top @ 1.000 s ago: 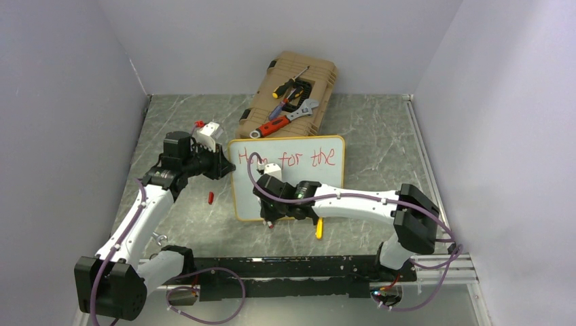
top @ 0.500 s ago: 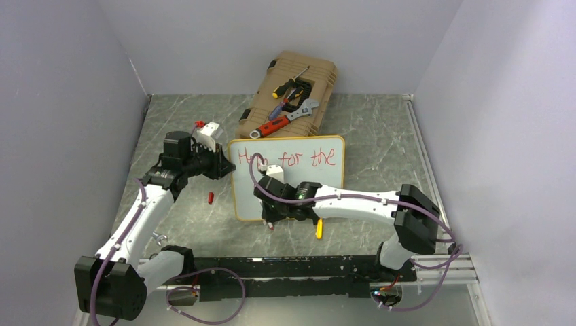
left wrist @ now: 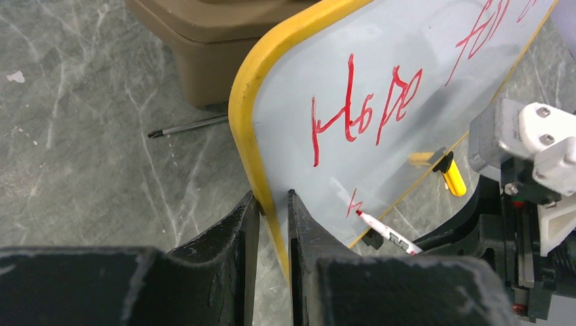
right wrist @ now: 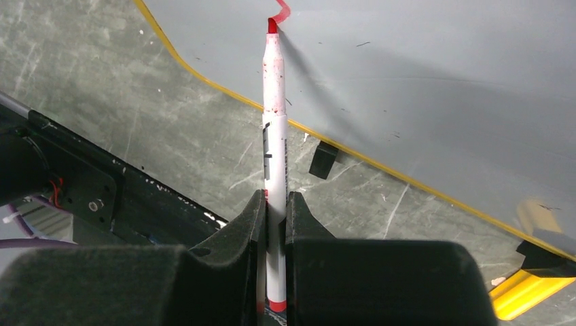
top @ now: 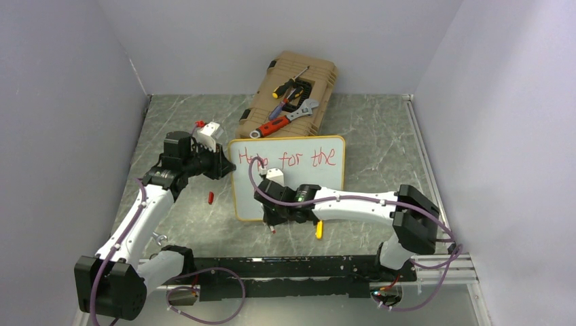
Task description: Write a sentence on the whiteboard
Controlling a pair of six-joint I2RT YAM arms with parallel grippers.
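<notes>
1. The left gripper [left wrist: 272,204] is drawn in narrow and pinches the left edge of the whiteboard [left wrist: 435,88]. One finger is behind the board and the other on the writing face, with the yellow frame between them
2. The right gripper [right wrist: 274,200] is almost shut, clamped on a white marker [right wrist: 274,122]. The barrel sits in the slit between the fingers and the red tip points away from the wrist
3. The marker's tip meets the board face low on its left side, at the end of a short red stroke [right wrist: 280,12]. In the left wrist view this mark sits below the word "Hope"
4. The whiteboard stands on the grey marbled table [top: 380,136], near the middle and just in front of a tan tool case [top: 289,95]. The right arm reaches across the board's lower half
5. The sentence [top: 299,157] has an upper line in red reading "Hope for the". Beneath it, only that first small stroke can be seen
6. A small red cap [top: 210,197] lies on the table left of the board, apart from it. A yellow object [top: 318,229] lies just beside the board's lower edge
</notes>
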